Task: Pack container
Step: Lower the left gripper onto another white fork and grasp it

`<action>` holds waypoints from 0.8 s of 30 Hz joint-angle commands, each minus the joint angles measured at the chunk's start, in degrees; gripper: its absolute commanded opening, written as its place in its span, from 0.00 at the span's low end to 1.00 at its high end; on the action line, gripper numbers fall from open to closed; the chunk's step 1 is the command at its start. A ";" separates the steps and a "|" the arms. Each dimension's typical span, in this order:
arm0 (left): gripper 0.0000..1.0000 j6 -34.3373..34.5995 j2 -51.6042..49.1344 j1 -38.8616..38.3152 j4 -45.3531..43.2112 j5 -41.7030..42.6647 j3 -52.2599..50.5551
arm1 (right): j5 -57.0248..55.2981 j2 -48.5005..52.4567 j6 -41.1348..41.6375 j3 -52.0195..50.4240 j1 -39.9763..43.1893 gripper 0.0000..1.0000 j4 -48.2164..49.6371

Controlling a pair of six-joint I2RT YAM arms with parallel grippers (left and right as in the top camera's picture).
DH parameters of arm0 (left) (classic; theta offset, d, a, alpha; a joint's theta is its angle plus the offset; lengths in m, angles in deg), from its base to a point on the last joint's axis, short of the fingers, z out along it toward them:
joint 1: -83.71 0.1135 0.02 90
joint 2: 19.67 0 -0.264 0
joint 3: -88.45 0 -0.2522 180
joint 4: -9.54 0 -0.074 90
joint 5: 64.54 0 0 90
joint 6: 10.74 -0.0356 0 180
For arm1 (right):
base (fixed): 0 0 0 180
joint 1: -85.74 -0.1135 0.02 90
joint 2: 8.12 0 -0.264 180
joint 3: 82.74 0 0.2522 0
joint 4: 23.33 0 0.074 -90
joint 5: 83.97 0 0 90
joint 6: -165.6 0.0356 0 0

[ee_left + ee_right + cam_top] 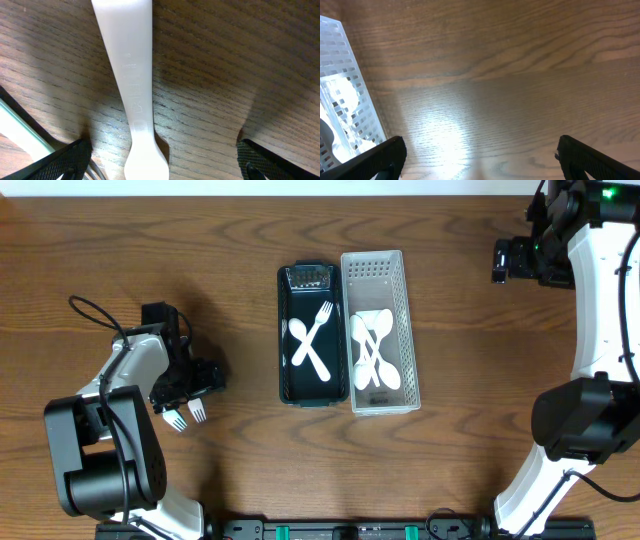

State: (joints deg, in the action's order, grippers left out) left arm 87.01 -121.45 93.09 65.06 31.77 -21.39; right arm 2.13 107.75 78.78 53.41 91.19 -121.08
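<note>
Two white plastic forks [198, 412] lie side by side on the wooden table at the left, with only their tines showing below my left gripper [190, 388]. In the left wrist view one fork handle [131, 75] lies flat on the wood between my open fingers [162, 162], which straddle it without closing. A second white utensil [20, 132] shows at the left edge. The black tray [285, 330] holds a white fork and spoon crossed. The white perforated basket [405, 320] holds several white spoons. My right gripper [503, 260] is open and empty at the far right, above bare wood [480, 160].
The tray and basket stand side by side at the table's middle. The basket's wall [350, 85] shows at the left edge of the right wrist view. A black cable [95, 312] loops beside the left arm.
</note>
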 commanded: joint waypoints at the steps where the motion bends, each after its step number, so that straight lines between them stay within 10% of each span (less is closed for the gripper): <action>1: 0.92 0.50 -1.20 0.02 0.15 5.11 -2.10 | -0.59 0.50 -0.72 -0.15 0.26 0.99 -0.02; 24: 0.64 0.50 -1.20 0.02 4.35 5.07 -2.21 | -0.59 0.50 -0.70 -0.15 0.26 0.99 -0.59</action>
State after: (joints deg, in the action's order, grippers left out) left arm 87.21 -121.38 93.07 69.41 34.74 -21.85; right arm 2.13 107.75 78.78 53.41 91.19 -121.52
